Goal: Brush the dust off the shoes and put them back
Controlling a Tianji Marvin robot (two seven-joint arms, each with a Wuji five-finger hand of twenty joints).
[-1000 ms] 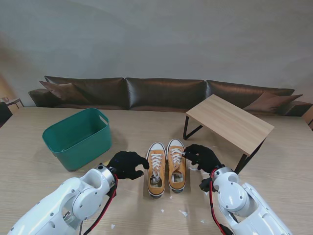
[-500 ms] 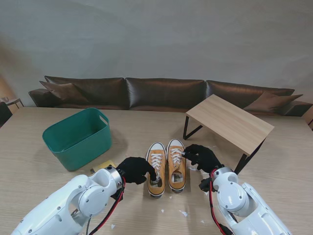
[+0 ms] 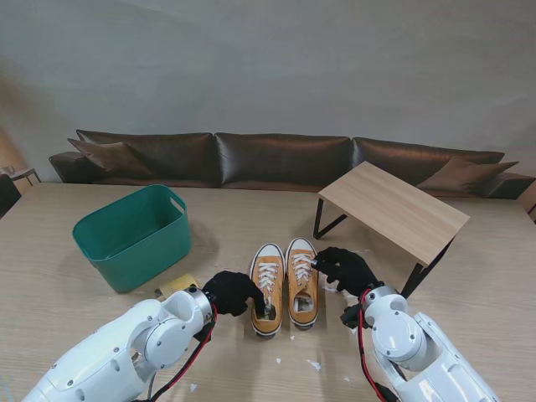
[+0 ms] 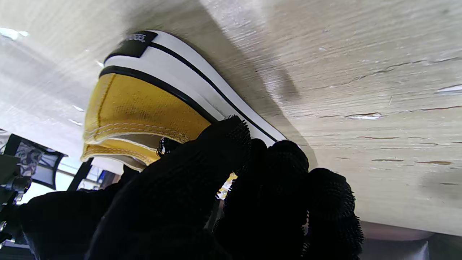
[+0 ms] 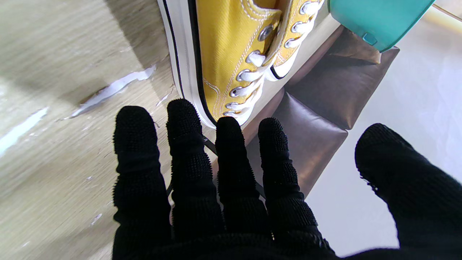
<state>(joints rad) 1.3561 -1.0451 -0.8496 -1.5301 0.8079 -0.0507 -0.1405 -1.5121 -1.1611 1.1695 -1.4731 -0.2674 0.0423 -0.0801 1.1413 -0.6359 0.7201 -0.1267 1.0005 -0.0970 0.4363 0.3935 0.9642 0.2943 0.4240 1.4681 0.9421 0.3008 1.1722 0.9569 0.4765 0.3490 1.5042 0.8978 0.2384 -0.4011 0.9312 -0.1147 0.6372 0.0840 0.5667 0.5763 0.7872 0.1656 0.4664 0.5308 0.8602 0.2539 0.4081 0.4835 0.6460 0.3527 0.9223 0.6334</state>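
On the table (image 3: 75, 301), two yellow shoes (image 3: 286, 285); left hand (image 3: 233, 291) grips one heel, right hand (image 3: 345, 268) spread loose.

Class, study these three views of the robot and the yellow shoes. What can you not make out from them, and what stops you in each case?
- Left shoe, stand view: the left hand hides its near side, so the grip is unclear.
- Left wrist view: fingers hide the shoe opening.
- Yellow object by the green basket: arm-covered, unidentifiable.
- White scraps: too small.
- Right hand: contact with right shoe uncertain.

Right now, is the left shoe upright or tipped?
Upright: the left shoe sits sole-down on the table, laces up, with the left hand at its heel.
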